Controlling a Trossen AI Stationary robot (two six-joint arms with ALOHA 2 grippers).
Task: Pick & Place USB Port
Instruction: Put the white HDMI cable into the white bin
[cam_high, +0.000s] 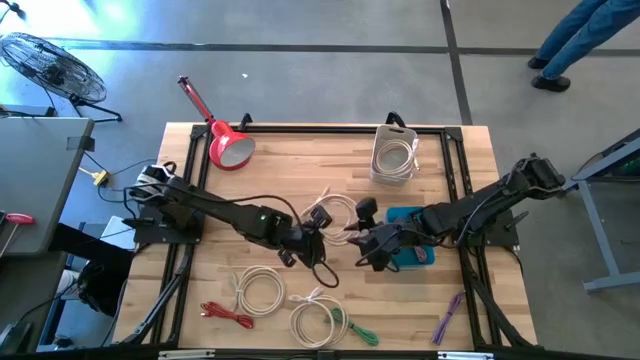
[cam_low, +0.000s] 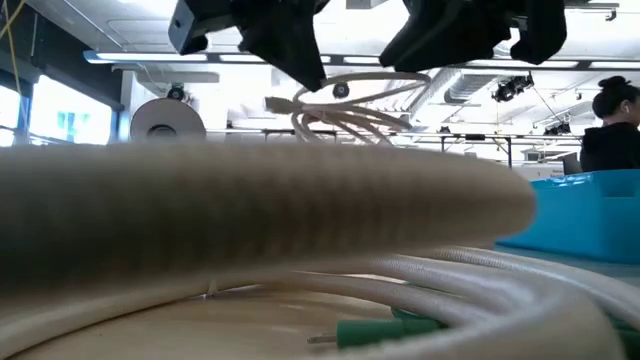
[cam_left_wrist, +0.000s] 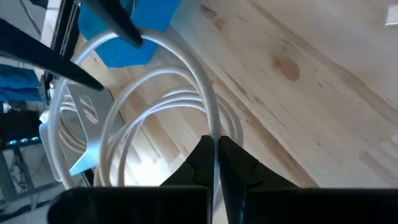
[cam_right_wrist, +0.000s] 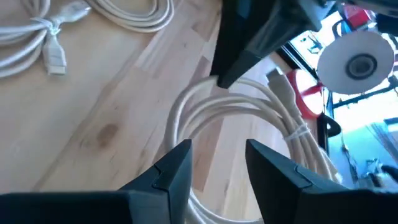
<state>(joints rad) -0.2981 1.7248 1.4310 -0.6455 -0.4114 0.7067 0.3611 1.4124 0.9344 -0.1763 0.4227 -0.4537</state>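
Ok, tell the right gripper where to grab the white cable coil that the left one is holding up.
Grip the bundled strands beside the tie, on the side away from the left gripper, which is shut on the white cable coil at one loop. There the strands run together, so the open right gripper can close across them. Come in level from the blue bin side.

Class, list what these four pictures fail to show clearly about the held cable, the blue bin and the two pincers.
- Low view: a blurred white cable coil close to the lens hides most of the table.
- High view: the held white cable is too small to read its plug type.
- Left wrist view: left pincer is shut on it; the bin is cut off by the edge.
- Right wrist view: right pincer is open; contact unclear.
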